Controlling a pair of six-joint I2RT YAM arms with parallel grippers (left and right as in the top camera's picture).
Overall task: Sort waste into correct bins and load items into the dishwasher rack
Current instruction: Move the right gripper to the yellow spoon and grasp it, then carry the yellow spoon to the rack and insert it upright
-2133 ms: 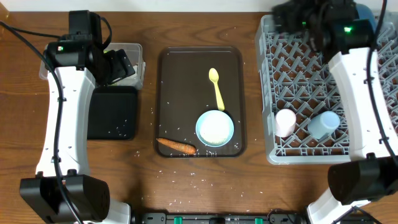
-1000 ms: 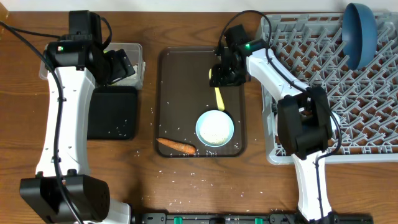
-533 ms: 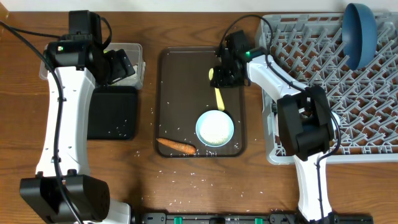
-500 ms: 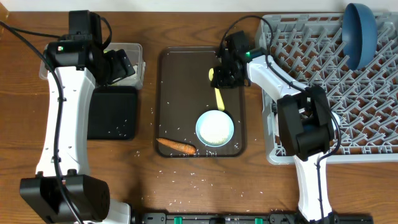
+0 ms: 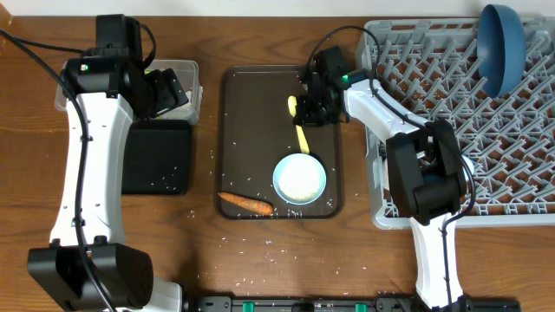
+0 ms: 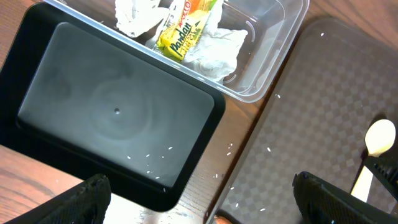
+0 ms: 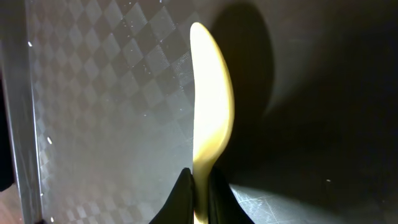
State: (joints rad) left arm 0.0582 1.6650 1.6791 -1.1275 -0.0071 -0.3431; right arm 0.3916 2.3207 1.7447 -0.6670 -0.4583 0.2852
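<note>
My right gripper [image 5: 310, 111] is over the top of the brown serving tray [image 5: 251, 130], shut on the neck of the yellow spoon [image 5: 301, 132]. In the right wrist view the two black fingers pinch the spoon [image 7: 209, 106] just below its bowl, at my right gripper [image 7: 200, 193]. My left gripper [image 5: 165, 91] hangs open over the clear tub [image 5: 192, 71], nothing between its fingertips [image 6: 81, 198]. Tissues [image 6: 214, 53] and the snack wrapper [image 6: 180, 38] lie in the tub. The carrot [image 5: 245, 204] and light blue bowl [image 5: 300, 178] sit on the serving tray. The dark blue plate [image 5: 501, 48] stands in the dishwasher rack [image 5: 486, 147].
The black tray [image 5: 156, 156] lies just in front of the clear tub, a few rice grains in it. More rice grains [image 5: 264, 247] are scattered on the wooden table and the serving tray. The right arm's elbow and forearm cover the rack's front left part.
The right gripper's fingers have closed on the spoon's neck, and the spoon's bowl end has shifted slightly left. The left arm has not moved.
</note>
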